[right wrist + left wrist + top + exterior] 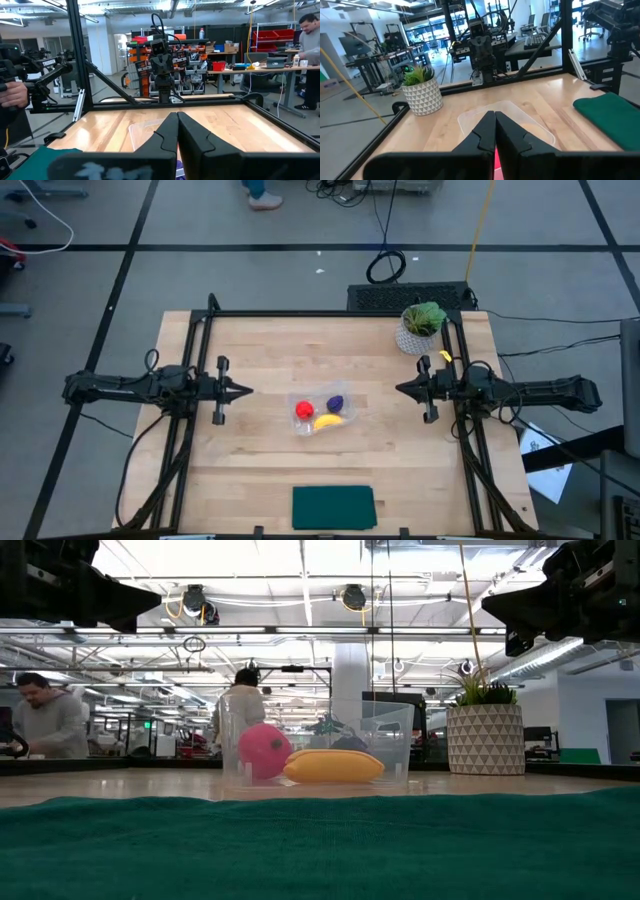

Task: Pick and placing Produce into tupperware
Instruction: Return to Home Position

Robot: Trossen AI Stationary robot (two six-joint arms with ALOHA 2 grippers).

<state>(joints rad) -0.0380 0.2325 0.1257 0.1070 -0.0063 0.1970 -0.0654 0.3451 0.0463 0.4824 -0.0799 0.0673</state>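
The clear tupperware [322, 412] sits mid-table and holds all three produce pieces: the red round one [304, 409], the yellow banana [329, 420] and the dark purple lump [336, 401]. The low view shows the tub [395, 735] with the red piece [262, 750] and the banana [333, 766] resting on its floor. My left gripper [247, 390] hovers left of the tub, shut and holding nothing. My right gripper [400, 388] hovers right of it, also shut and holding nothing. Each wrist view looks past its shut fingers [494, 131] [176, 130] at the tub.
A leafy plant in a white pot [420, 328] stands at the far right of the table. A dark green mat [333, 507] lies at the near edge. Black frame rails [190, 380] run along both sides. People show in the room beyond [45, 720].
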